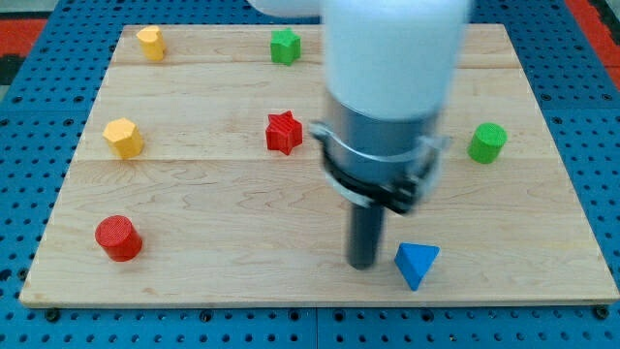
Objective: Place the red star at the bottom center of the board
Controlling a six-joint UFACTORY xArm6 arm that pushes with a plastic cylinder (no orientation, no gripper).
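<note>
My tip [363, 264], holding nothing, was just left of the blue triangle [417, 264]; it should circle behind the red star [284, 132], at its far side.

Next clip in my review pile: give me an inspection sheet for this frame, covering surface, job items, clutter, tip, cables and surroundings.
Surface: pale wooden board, flat, no damage seen.
Job's things: red star lies in the board's upper middle, far from the bottom centre, untouched.
Clutter: yellow block at the view's top left; green block at top centre; yellow hexagonal block at left; red cylinder at lower left; green cylinder at right; blue triangular block at lower right.
Tip: my tip is just left of the blue triangular block, below and right of the red star.
Cables: nothing seen.
Surroundings: blue perforated table; red patch at the top right.
</note>
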